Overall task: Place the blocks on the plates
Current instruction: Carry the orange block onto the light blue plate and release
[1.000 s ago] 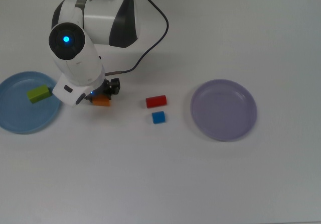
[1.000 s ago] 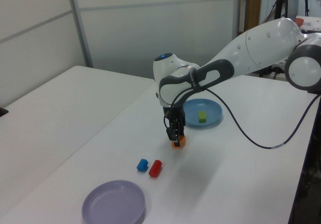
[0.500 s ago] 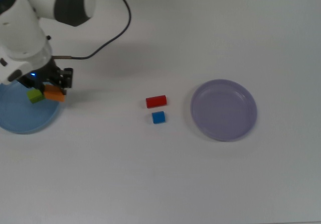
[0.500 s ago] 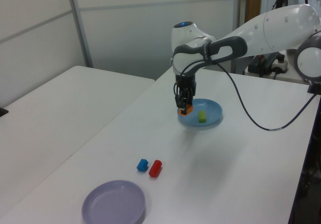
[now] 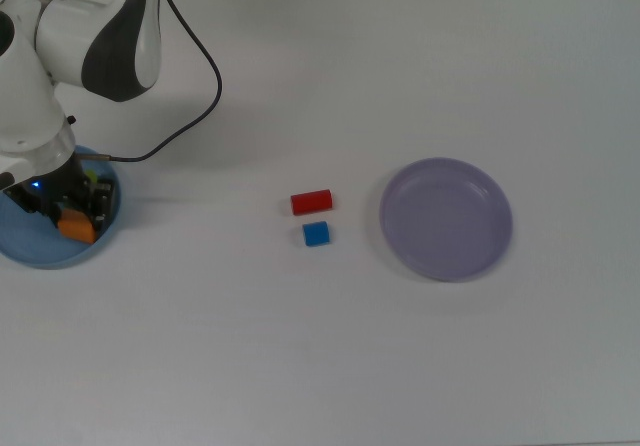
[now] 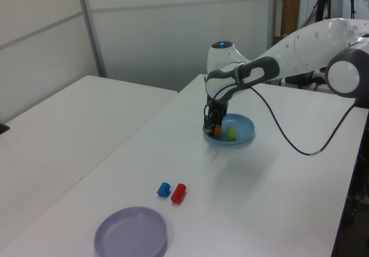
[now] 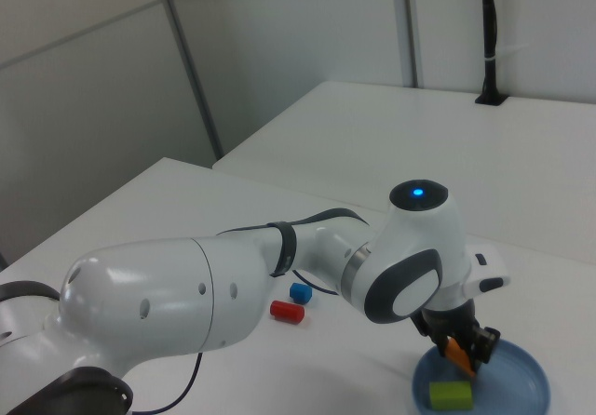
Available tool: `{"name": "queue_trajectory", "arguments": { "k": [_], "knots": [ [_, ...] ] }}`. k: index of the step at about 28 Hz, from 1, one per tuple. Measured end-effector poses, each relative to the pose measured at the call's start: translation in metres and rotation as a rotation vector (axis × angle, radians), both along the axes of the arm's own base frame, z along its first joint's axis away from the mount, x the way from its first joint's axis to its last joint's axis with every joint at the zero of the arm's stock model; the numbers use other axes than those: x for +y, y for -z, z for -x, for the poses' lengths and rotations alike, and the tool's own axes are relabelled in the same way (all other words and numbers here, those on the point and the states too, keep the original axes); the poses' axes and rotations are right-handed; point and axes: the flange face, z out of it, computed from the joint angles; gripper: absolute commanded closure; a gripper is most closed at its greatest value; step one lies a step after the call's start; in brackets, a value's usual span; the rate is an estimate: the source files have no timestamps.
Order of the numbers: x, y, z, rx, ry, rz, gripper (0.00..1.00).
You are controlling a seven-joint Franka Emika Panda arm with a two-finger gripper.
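Gripper [image 5: 74, 221]: pinching the orange block [image 5: 76, 229]; fingers pressed against its sides, low over the light blue plate [image 5: 40, 256].

Orange block: held directly beneath the wrist, inside the plate's rim. In the top view it sits toward 4-5 o'clock of the plate's centre. In the right view it hangs tilted, one corner down; whether it touches the plate floor cannot be told.

Green block [image 7: 450, 394]: lying in the same plate, just beside the gripper. In the top view it is mostly hidden under the arm, at roughly 1 o'clock from the orange block. In the left view [image 6: 231, 133] it lies at 3 o'clock of the gripper, apart from the orange block.

Governing relation: plate floor lies straight below the held block; release judged to need only a short descent, with a slight margin to the green neighbour.

Red block [image 5: 311, 201], blue block [image 5: 316, 233]: on the table, near each other, between the two plates.

Lavender plate [image 5: 446, 218]: holds no block.
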Motion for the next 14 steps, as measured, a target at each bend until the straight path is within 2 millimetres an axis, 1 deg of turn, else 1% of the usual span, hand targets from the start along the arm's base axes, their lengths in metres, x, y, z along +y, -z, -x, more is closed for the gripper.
{"name": "queue_trajectory", "arguments": {
  "k": [1, 2, 3, 4, 5, 11, 14],
  "knots": [
    [-0.001, -0.001, 0.000, -0.001, 0.001, 0.001, 0.50],
    [-0.002, -0.002, 0.000, -0.004, 0.002, 0.003, 0.42],
    [-0.002, -0.003, -0.001, -0.006, 0.003, 0.004, 0.29],
    [-0.003, -0.004, -0.001, -0.008, 0.003, 0.005, 0.09],
    [-0.003, -0.005, -0.002, -0.010, 0.003, 0.005, 0.00],
    [-0.002, -0.011, -0.003, -0.019, 0.003, 0.008, 0.00],
    [0.005, -0.016, -0.006, -0.027, -0.004, 0.005, 0.00]
  ]
}}
